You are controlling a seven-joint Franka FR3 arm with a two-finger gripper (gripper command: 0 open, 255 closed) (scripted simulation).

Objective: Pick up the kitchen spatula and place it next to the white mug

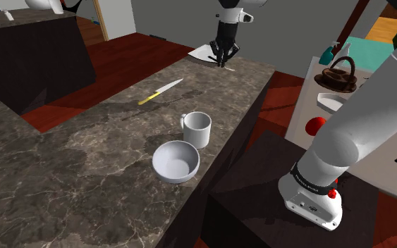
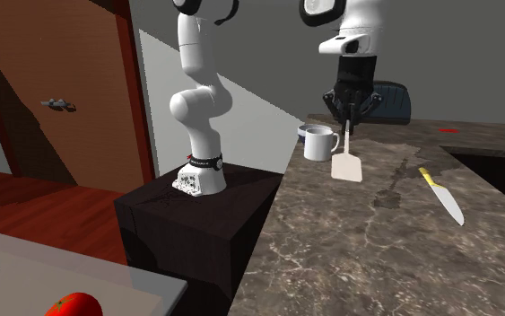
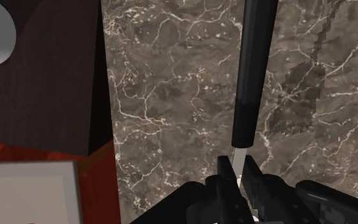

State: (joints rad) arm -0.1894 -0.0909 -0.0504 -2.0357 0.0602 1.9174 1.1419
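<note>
pincer [image 3: 236,168]: clamped on the spatula [image 2: 347,167]; we see its thin shaft pinched between both fingers
spatula: hangs clear of the surface [image 1: 63,176], blade out to the side, well apart from the mug [image 1: 198,129]
step: we judge the pick done, carry in hand
next: swing toward the mug, lower just beside it, keep off the bowl [image 1: 175,160]
surface: dark, marbled; knife [image 1: 160,91] lying loose
room: brown door [image 2: 62,135], red-brown floor
</note>
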